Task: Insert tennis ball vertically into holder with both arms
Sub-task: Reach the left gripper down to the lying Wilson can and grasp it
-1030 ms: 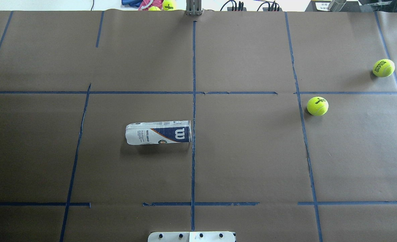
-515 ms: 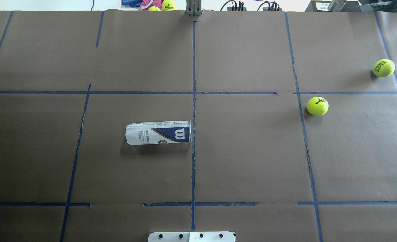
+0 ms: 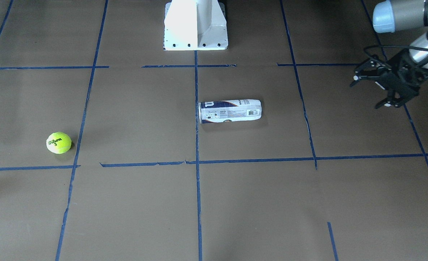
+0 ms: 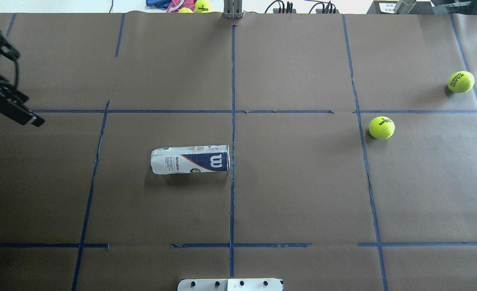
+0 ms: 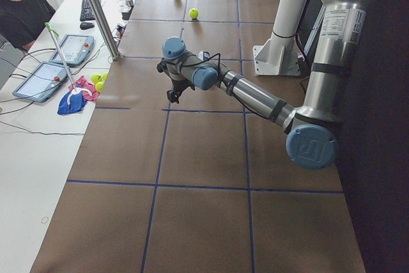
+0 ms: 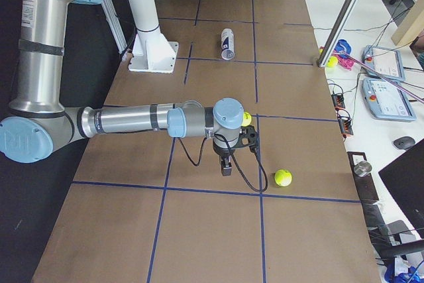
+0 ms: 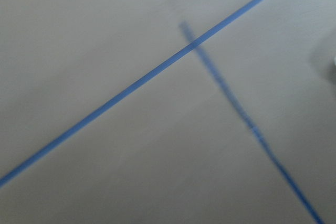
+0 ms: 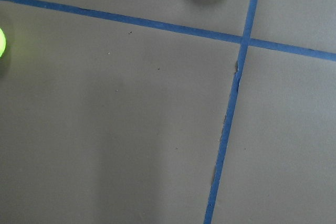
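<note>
Approach is the step in hand, judged from how things lie: nothing is held yet. At the left edge of the overhead view the left gripper (image 4: 5, 83) hovers above the table with its fingers spread wide, well apart from the holder (image 4: 190, 159). The holder lies on its side just left of centre, its flat end touching the middle tape line.

The left arm should probably close across the can's middle. It should squeeze lightly, since thin clear plastic will likely dent. Then it should tip the can upright with the mouth facing up. Which end is the mouth is not certain.

Further right, the tennis ball (image 4: 381, 127) marked "Wilson 3" rests beside a vertical tape line, with a second ball (image 4: 461, 81) near the right edge. A ball rolls easily, so the fingers are best brought straight down and closed across its widest part.

The right gripper (image 6: 238, 157) shows only in the right side view, near the Wilson ball. Whether it is spread or closed cannot be told.

Brown paper (image 4: 303, 182) gridded with blue tape (image 4: 232, 81) covers the table. The white pedestal base (image 4: 230, 284) sits at bottom centre. Beyond the top edge lie spare balls (image 4: 202, 5), a pink and blue cloth (image 4: 169, 4) and cables. In the left side view, tablets (image 5: 75, 48) lie on the side desk at upper left.
</note>
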Robot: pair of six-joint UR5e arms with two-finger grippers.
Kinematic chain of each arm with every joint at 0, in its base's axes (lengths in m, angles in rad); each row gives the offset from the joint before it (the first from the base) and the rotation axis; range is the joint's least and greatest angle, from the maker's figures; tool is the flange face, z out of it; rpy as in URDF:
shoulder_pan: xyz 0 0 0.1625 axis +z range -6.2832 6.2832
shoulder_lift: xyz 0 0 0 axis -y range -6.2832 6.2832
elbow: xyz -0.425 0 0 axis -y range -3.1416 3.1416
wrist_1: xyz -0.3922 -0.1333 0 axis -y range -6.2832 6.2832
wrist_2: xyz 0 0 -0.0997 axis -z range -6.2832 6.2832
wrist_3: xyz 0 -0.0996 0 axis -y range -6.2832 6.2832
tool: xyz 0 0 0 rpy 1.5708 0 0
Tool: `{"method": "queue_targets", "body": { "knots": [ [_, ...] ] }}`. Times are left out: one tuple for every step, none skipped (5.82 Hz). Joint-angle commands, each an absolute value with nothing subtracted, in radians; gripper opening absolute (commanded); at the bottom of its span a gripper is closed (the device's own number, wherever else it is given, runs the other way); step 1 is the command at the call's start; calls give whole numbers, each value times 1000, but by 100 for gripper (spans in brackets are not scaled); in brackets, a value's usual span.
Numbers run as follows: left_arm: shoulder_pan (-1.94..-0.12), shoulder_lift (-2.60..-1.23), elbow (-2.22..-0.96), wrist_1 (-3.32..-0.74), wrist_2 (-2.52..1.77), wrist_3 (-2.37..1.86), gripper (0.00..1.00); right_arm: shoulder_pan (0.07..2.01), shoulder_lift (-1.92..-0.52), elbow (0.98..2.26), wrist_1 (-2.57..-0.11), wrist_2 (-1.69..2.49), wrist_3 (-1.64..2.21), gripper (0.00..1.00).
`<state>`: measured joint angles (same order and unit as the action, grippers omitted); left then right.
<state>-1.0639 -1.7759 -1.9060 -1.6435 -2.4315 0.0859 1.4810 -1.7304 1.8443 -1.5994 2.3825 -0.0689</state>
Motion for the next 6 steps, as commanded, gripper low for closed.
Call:
{"method": "queue_targets", "body": {
  "knots": [
    [-898, -1937, -1916, -1641, -2226, 22, 100, 1479, -1730, 1844, -1594, 2382, -69, 99],
    [-812, -1978, -1922, -1638, -2192, -12, 100, 1479, -1729, 1845, -1592, 2382, -68, 99],
    [-748, -2027, -1918, -1638, -2166, -12, 100, 1479, -1726, 1848, -1592, 2382, -66, 99],
    [-721, -2064, -1905, -1638, -2098, 11, 100, 1479, -1726, 1848, -1594, 2382, -66, 99],
    [-656, -2094, -1873, -1637, -2068, 38, 100, 1476, -1723, 1848, -1592, 2384, -66, 99],
    [-623, -2142, -1850, -1637, -2018, 69, 100, 1471, -1721, 1848, -1592, 2384, -71, 99]
  ]
}}
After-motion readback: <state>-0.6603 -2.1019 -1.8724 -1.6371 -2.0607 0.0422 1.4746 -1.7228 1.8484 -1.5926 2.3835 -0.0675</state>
